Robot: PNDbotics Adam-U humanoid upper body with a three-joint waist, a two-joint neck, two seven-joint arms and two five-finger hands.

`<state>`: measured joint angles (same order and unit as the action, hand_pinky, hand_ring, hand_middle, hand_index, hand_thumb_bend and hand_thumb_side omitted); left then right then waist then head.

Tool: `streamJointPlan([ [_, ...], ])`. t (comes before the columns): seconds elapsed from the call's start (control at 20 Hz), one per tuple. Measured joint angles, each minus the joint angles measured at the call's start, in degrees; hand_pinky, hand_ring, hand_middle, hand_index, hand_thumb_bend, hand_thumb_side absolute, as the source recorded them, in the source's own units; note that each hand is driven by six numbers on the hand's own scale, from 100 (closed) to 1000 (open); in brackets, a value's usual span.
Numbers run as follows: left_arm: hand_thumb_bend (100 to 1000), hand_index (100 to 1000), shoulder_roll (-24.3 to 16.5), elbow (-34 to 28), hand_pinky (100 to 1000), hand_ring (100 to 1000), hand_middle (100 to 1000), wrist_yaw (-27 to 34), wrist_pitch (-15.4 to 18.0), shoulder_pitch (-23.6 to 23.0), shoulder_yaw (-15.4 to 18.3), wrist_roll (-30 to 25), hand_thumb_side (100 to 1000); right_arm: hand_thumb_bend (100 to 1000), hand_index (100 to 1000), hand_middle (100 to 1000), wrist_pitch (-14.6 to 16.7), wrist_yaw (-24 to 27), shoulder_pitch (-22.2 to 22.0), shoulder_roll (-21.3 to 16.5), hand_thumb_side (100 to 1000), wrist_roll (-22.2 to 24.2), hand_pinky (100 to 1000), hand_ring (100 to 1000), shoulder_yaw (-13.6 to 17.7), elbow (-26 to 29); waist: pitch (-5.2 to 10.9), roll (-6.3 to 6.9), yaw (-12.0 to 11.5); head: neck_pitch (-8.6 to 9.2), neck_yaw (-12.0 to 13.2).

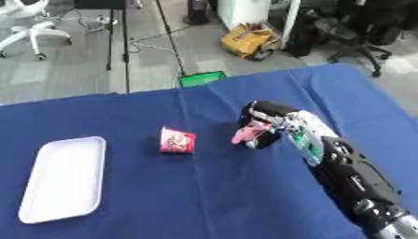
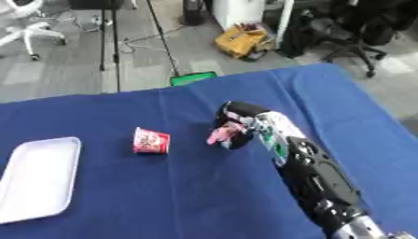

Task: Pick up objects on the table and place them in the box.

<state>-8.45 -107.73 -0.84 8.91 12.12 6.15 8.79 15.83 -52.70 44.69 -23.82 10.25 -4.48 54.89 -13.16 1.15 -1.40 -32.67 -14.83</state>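
A blue cloth covers the counter (image 1: 204,196). A white tray (image 1: 64,179) lies on it. Right of the tray, well apart, sits a small red-and-white snack cup (image 1: 176,141); farther right lies a pink item (image 1: 247,134).

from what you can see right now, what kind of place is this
Probably an office or lab: a white swivel chair and a black office chair stand on grey floor beyond the blue-clothed table, with cables trailing.

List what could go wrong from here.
1. The small pink packet is only partly enclosed by the right robot hand; it may slip out during transport.
2. The white rectangular tray lies far to the left, so a long carry passes over the red-and-white snack cup, which might get knocked.
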Motion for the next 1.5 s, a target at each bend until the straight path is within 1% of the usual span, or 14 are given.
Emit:
streamJointPlan([
  [0.1, 478, 847, 0.0, 0.0, 673, 720, 788, 0.0, 0.0, 0.0, 0.0, 0.0, 783, 167, 520, 473, 0.4, 0.4, -0.1, 0.0, 100, -3.0, 374, 538, 0.0, 0.6, 0.0, 0.0, 0.1, -0.01, 0.0],
  [0.2, 478, 847, 0.0, 0.0, 673, 719, 788, 0.1, 0.0, 0.0, 0.0, 0.1, 783, 159, 520, 472, 0.7, 1.0, -0.2, 0.0, 100, -5.6, 371, 535, -0.2, 2.4, 0.0, 0.0, 0.1, -0.01, 0.0],
  [0.4, 478, 847, 0.0, 0.0, 673, 717, 787, 0.1, 0.0, 0.0, 0.0, 0.1, 783, 153, 520, 472, 1.3, 2.3, 0.0, -0.1, 100, -8.6, 366, 531, -0.9, 6.6, 0.0, 0.0, 0.2, -0.01, -0.1],
  [0.55, 479, 847, 0.0, 0.0, 673, 716, 787, 0.1, 0.0, 0.0, 0.0, 0.1, 782, 151, 518, 470, 1.8, 4.0, 0.6, -0.1, 100, -9.4, 363, 529, -1.9, 10.6, 0.0, 0.0, 0.2, -0.02, -0.2],
  [0.7, 478, 847, 0.0, 0.0, 673, 715, 786, 0.1, 0.0, 0.0, 0.0, 0.1, 782, 149, 516, 469, 2.1, 7.1, 2.3, 0.1, 100, -9.5, 365, 530, -3.3, 14.5, 0.0, 0.0, 0.1, -0.02, -0.4],
  [0.9, 477, 848, 0.0, 0.0, 673, 714, 787, 0.3, 0.0, 0.0, -0.3, 0.1, 781, 127, 515, 467, 2.1, 12.4, 5.3, 2.7, 100, -7.8, 364, 529, -5.2, 16.5, 0.0, 0.0, -0.5, -0.02, -0.9],
  [0.95, 477, 848, 0.0, 0.0, 673, 714, 787, 0.3, 0.0, 0.0, -0.4, 0.1, 781, 127, 515, 467, 2.0, 13.5, 6.0, 3.6, 100, -7.5, 364, 529, -5.6, 16.5, 0.0, 0.0, -0.8, -0.02, -1.0],
  [1.0, 470, 848, 0.0, 0.0, 673, 713, 786, 0.3, 0.0, 0.0, -0.4, 0.1, 794, 156, 515, 467, 2.1, 14.4, 6.7, 4.6, 100, -7.3, 369, 532, -5.9, 16.4, 0.0, 0.0, -1.2, -0.02, -1.1],
  [1.05, 478, 848, 0.0, 0.0, 673, 713, 786, 0.3, 0.0, 0.0, -0.4, 0.0, 779, 108, 515, 467, 2.1, 15.1, 7.4, 5.7, 100, -7.1, 369, 532, -6.2, 16.0, 0.0, -0.08, -1.7, -0.02, -1.3],
  [1.15, 478, 848, 0.0, 0.0, 672, 713, 786, 0.3, 0.0, 0.0, -0.6, 0.0, 778, 100, 513, 465, 2.1, 16.0, 8.5, 8.0, 100, -7.1, 371, 536, -6.5, 14.4, 0.0, -0.21, -2.8, 0.01, -1.8],
  [1.5, 479, 847, 0.2, 0.0, 671, 710, 784, 0.7, 0.1, 0.7, -1.1, -0.1, 773, 100, 517, 468, 1.4, 16.3, 11.8, 15.6, 100, -8.8, 389, 556, -6.1, 5.2, 0.0, -0.22, -6.8, 0.72, -3.6],
])
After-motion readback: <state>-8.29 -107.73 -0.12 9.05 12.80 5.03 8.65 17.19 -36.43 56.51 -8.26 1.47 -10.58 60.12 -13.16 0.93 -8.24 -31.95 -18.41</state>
